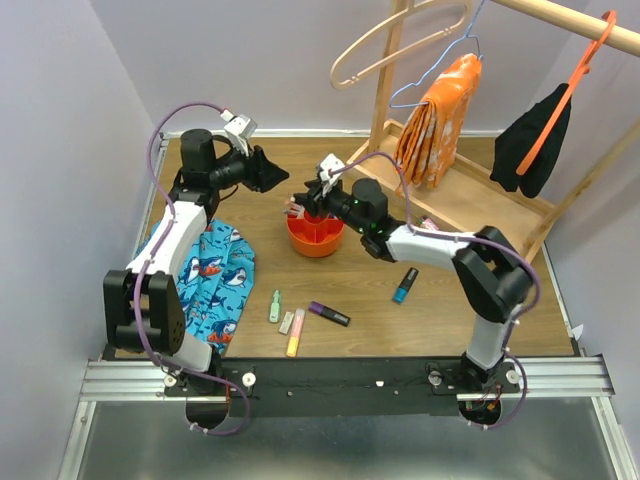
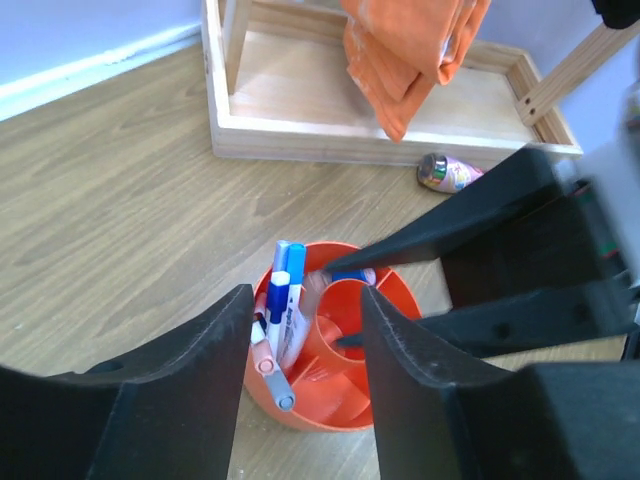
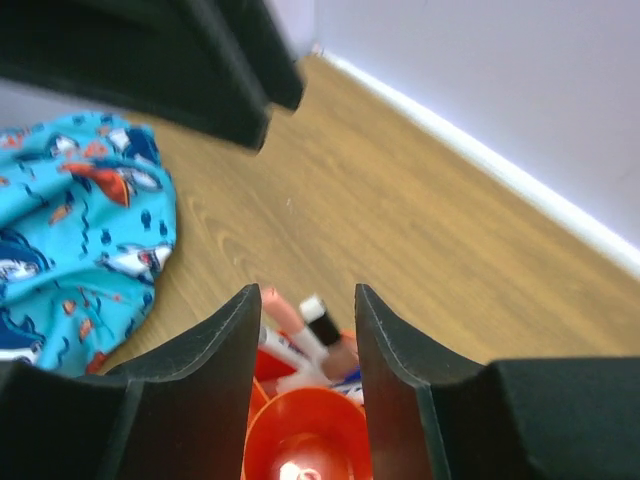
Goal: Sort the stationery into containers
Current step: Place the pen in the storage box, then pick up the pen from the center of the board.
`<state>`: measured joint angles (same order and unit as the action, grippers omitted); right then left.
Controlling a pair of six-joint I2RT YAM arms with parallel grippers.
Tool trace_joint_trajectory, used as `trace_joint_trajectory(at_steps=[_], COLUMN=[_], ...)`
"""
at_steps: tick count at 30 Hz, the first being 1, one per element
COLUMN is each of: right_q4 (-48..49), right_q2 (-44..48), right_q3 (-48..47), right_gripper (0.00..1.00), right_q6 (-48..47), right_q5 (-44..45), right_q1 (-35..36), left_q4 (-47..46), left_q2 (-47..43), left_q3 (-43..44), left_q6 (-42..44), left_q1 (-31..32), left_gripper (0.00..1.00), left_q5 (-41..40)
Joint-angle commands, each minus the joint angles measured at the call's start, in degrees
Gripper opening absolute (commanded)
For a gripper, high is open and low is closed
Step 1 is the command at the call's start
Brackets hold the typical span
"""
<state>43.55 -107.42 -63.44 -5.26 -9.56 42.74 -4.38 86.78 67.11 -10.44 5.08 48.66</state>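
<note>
The red-orange bowl [image 1: 316, 238] stands mid-table with several markers [image 2: 283, 310] leaning in its left compartments. My right gripper [image 1: 316, 203] hovers just over the bowl's far rim, open, and the markers [image 3: 300, 325] show below between its fingers, none held. My left gripper [image 1: 268, 172] is open and empty, up and to the left of the bowl [image 2: 335, 400], pointing at it. On the wood nearer the arms lie a pale green marker [image 1: 274, 306], a pinkish one [image 1: 287, 322], a yellow highlighter [image 1: 296, 333], a purple marker [image 1: 329, 314] and a blue one [image 1: 405, 285].
The blue shark-print cloth [image 1: 215, 275] lies at the left, also in the right wrist view [image 3: 80, 230]. The wooden rack base [image 2: 330, 110] with hanging orange cloth [image 1: 440, 120] stands behind the bowl. A small drink can [image 2: 447, 172] lies against the base's front edge.
</note>
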Motion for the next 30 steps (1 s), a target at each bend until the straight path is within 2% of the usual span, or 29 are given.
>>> trace_joint_trajectory(at_steps=[1, 7, 11, 12, 13, 14, 16, 17, 20, 21, 24, 28, 30], right_q4=[-12.9, -33.7, -54.0, -58.6, -64.0, -73.4, -83.4, -91.5, -97.8, -98.8, -98.9, -96.8, -95.4], right_q2=[9.2, 19.2, 25.0, 25.8, 27.5, 28.2, 29.5, 30.4, 31.2, 31.0, 29.2, 26.0, 24.6], right_q3=[-2.1, 2.7, 5.2, 5.3, 5.0, 4.9, 5.7, 6.3, 9.7, 10.3, 11.8, 12.4, 12.2], right_gripper=[0.51, 0.55, 0.57, 0.58, 0.58, 0.58, 0.57, 0.57, 0.57, 0.57, 0.57, 0.57, 0.57], right_q6=[-2.6, -7.7, -17.5, -20.7, -24.9, -33.8, -45.0, -55.2, -65.3, -71.1, -77.8, -81.5, -82.5], right_q5=[4.5, 7.2, 2.3, -1.9, -4.5, -6.9, -12.6, -12.9, -8.9, -7.3, -4.4, -2.8, -2.4], right_q1=[0.1, 0.0, -0.5, -0.6, -1.0, -1.4, -3.0, -3.4, -4.3, -4.8, -5.7, -6.0, -6.1], left_q4=[3.5, 10.4, 13.9, 14.9, 16.1, 19.0, 22.5, 25.4, 29.3, 30.0, 30.1, 30.1, 30.4], left_q2=[-5.9, -12.8, -19.3, -20.4, -21.5, -23.1, -24.2, -24.7, -25.3, -25.4, -25.7, -25.5, -25.6], left_q3=[0.2, -2.8, -7.6, -8.4, -9.1, -10.2, -10.8, -10.9, -11.3, -11.4, -12.2, -13.0, -13.0], left_q6=[3.6, 8.7, 10.2, 11.5, 12.5, 15.1, 17.5, 18.7, 21.5, 22.6, 22.2, 20.8, 20.6], left_q1=[-1.1, -1.3, -1.3, -1.3, -1.3, -1.3, -1.3, -1.3, -1.3, -1.3, -1.4, -1.5, -1.7], left_gripper=[0.61, 0.7, 0.75, 0.76, 0.78, 0.79, 0.8, 0.81, 0.84, 0.84, 0.88, 0.99, 0.99], left_q5=[-0.7, -1.8, -1.6, -1.5, -1.4, -1.2, -0.2, 0.3, 3.2, 4.3, 9.3, 12.7, 12.6])
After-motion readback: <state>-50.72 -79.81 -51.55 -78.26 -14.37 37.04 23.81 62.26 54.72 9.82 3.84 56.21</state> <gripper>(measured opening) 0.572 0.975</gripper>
